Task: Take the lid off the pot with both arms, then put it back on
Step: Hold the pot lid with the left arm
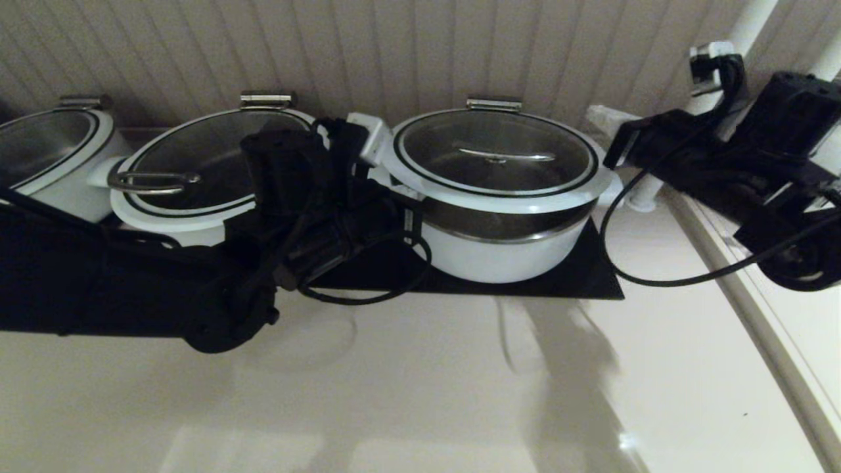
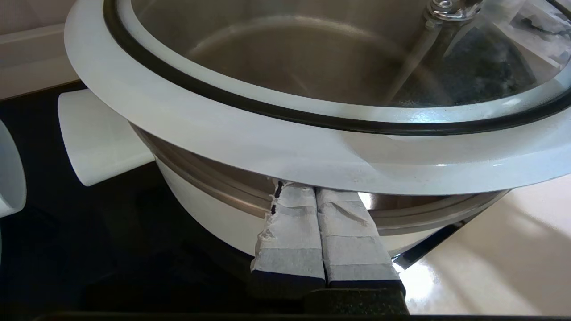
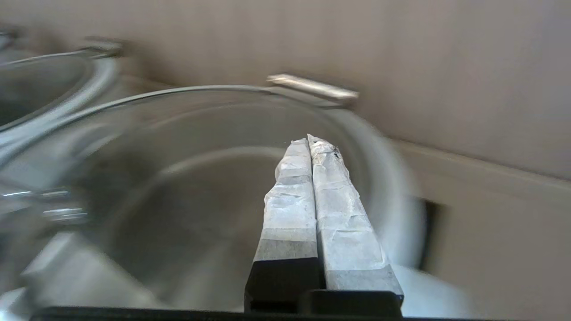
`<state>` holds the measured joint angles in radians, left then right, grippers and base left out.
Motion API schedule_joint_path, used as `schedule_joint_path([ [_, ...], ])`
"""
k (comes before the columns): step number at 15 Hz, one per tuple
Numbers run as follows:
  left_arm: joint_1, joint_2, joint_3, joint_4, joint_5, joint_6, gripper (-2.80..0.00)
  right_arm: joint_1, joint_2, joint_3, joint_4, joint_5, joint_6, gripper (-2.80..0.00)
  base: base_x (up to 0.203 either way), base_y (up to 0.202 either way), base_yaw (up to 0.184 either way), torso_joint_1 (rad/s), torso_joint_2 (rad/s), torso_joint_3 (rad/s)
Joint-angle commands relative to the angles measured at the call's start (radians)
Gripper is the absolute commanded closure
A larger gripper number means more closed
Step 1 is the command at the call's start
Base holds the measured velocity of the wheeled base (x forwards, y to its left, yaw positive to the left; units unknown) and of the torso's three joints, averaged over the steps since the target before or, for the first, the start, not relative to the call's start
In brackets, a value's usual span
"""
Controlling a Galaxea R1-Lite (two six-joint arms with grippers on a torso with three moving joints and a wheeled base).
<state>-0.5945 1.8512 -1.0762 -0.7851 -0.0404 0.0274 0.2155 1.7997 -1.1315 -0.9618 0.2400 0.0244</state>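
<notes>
The white pot (image 1: 499, 253) with its steel band stands on a black mat. The glass lid (image 1: 496, 154) with the low steel centre handle (image 1: 506, 156) lies on it, hinge at the back. My left gripper (image 2: 314, 189) is shut and empty. Its taped fingertips sit right under the lid's white rim (image 2: 267, 142), against the pot's steel band on the pot's left front. My right gripper (image 1: 608, 125) is by the lid's right edge. In the right wrist view the right gripper (image 3: 308, 140) is shut and empty, and points over the lid's glass (image 3: 178, 178).
A like white pot with a loop-handled lid (image 1: 190, 171) stands close on the left, another (image 1: 46, 151) beyond it. The task pot's side knob (image 2: 102, 138) sticks out near my left fingers. The black mat (image 1: 591, 279) ends at the beige counter. A wall is behind, a ledge (image 1: 755, 309) on the right.
</notes>
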Motion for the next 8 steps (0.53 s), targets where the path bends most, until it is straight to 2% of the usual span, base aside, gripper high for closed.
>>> schedule_joint_path([
  [1,-0.001,-0.002,-0.001,-0.006,-0.001,0.0,0.0,-0.043,-0.019,0.001,-0.006,0.003,0.0,0.0,0.0,0.0,0.0,0.0,0.0,0.0],
  [4,0.0,0.005,-0.001,-0.006,-0.001,0.001,0.0,-0.08,-0.077,0.046,0.026,0.009,0.0,0.0,0.0,0.0,0.0,0.0,0.0,0.0],
  [8,-0.001,0.009,-0.001,-0.006,-0.001,0.002,0.0,-0.081,-0.18,0.151,0.094,0.027,0.0,0.0,0.0,0.0,0.0,0.0,0.0,0.0],
])
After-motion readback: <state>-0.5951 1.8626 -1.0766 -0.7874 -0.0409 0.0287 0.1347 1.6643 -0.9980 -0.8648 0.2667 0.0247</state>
